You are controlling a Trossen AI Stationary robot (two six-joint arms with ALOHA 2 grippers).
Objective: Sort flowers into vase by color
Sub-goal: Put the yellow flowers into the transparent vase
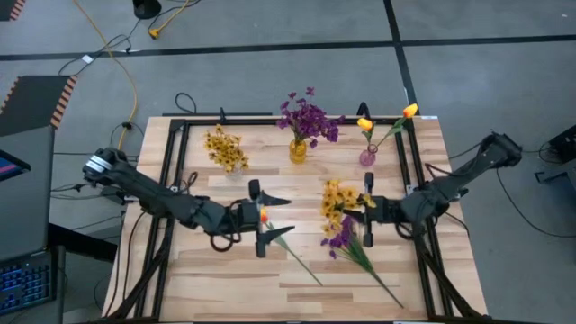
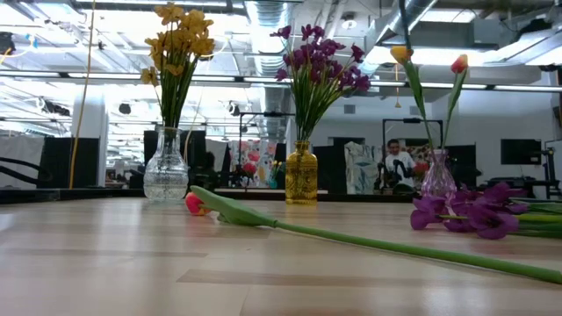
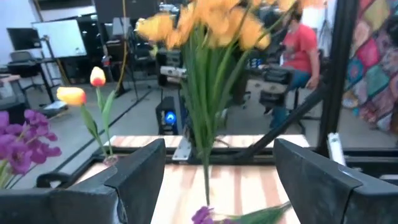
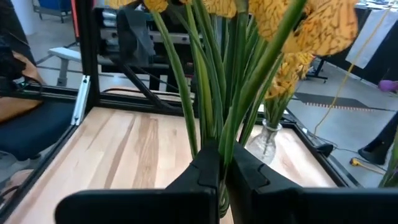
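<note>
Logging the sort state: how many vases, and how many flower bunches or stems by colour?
Vases: 3, clear, amber, pink
Yellow bunches: 2
Purple bunches: 2
Tulips: 3
Total: 10

Your flowers, part sorted, part loose on the table.
You have yellow blossoms, purple blooms and two orange-yellow tulips upright in vases; a yellow bunch is held upright, a purple bunch and one tulip lie flat.
</note>
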